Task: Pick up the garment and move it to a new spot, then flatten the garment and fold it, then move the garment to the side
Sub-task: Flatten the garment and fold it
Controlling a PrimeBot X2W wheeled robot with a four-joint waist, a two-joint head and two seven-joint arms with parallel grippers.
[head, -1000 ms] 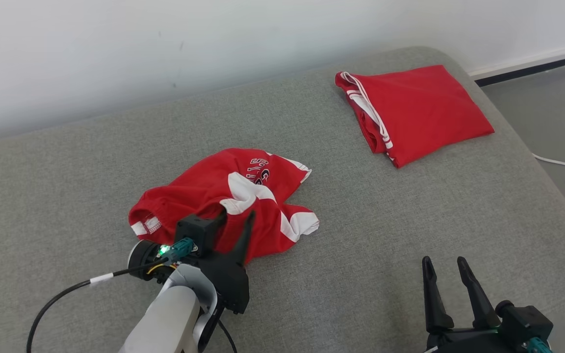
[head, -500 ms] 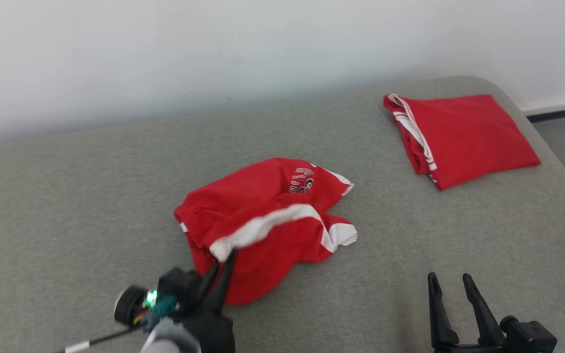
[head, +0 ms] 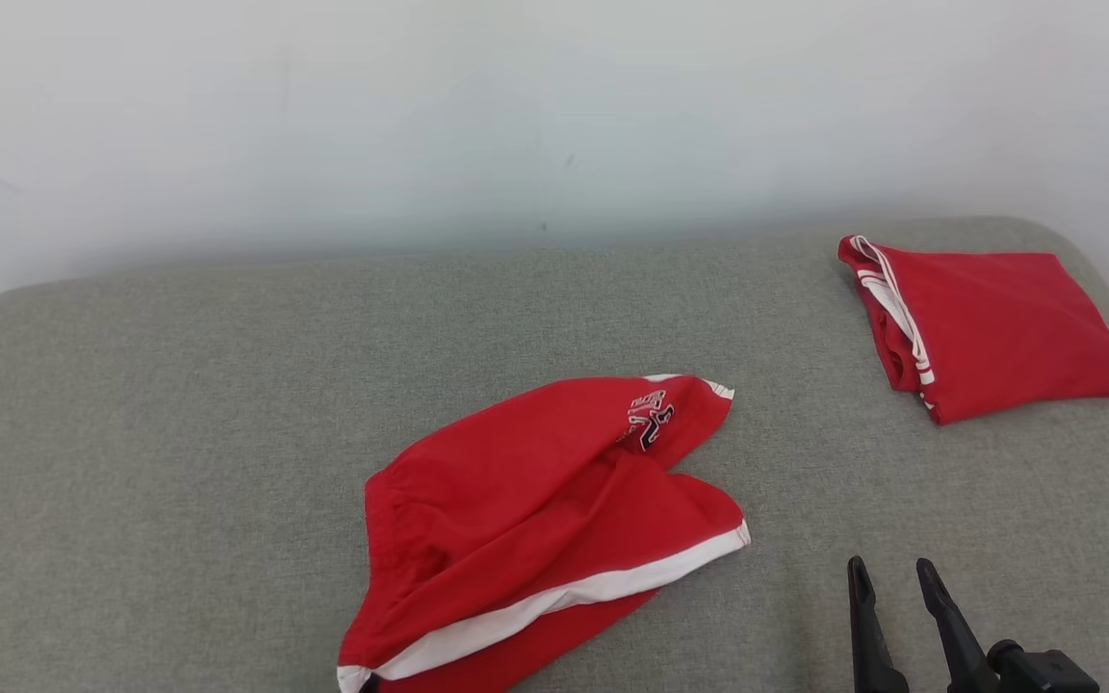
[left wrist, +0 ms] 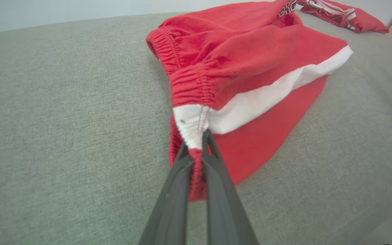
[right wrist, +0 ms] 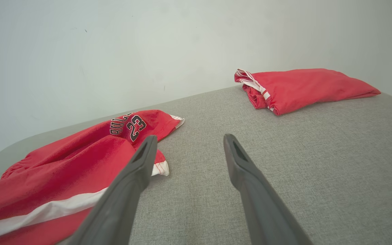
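Red **garment** (head: 535, 500), a pair of sports shorts, lying crumpled on a grey padded surface (head: 179, 385), near the middle of the head view and reaching its lower edge. The left gripper (left wrist: 196, 144) has its jaws clamped together on the white end of the elastic waistband (left wrist: 189, 88), with the gathered cloth pinched between the two dark fingers. From that grip the garment spreads away across the surface. A white stripe (left wrist: 271, 92) runs along one side and a printed "23" (right wrist: 137, 126) sits near the far hem. The right gripper (head: 891, 577) is held low over the surface with its jaws apart and nothing between them. The garment lies just to its left, apart from its fingers. A folded garment (head: 992, 322), also red with white trim, rests at the far right end of the surface, well apart from both grippers, in front of a pale wall (head: 516, 115).
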